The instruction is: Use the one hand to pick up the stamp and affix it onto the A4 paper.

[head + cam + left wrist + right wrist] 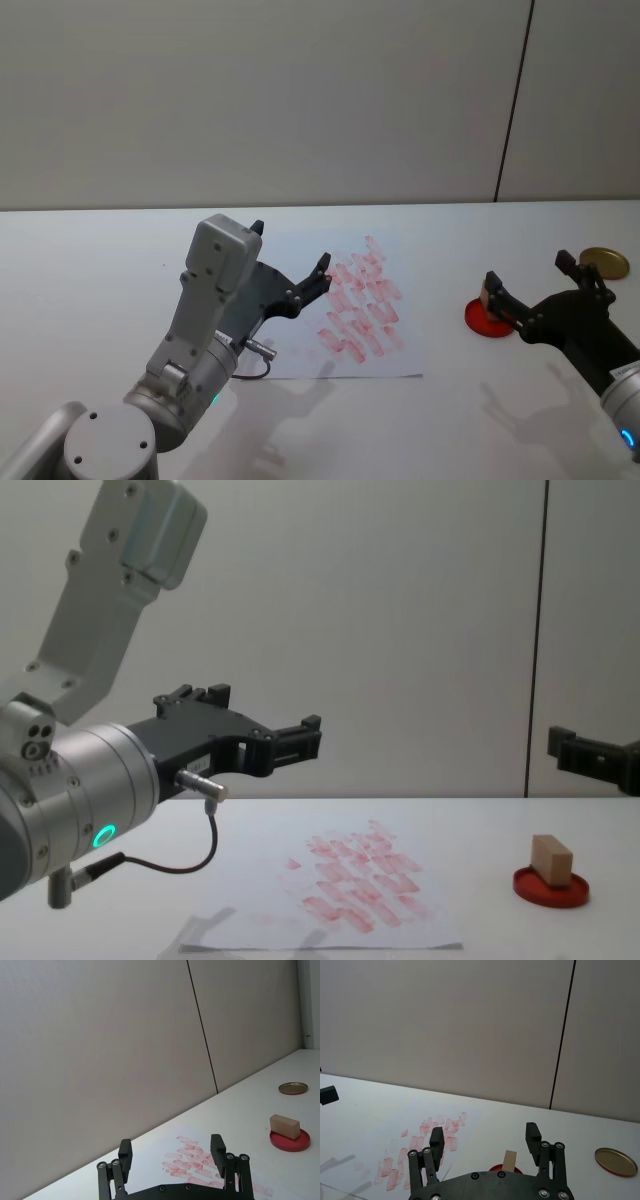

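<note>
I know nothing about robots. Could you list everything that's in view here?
table: one, white, under everything
sheet of paper: one, white with rows of red prints, flat on the table
ink pad: one, red and round, right of the paper
stamp: one, light-brown wood, resting on the ink pad
lid: one, gold and round, beyond the ink pad
left gripper: one, black, open, raised over the paper
right gripper: one, black, open, by the stamp
</note>
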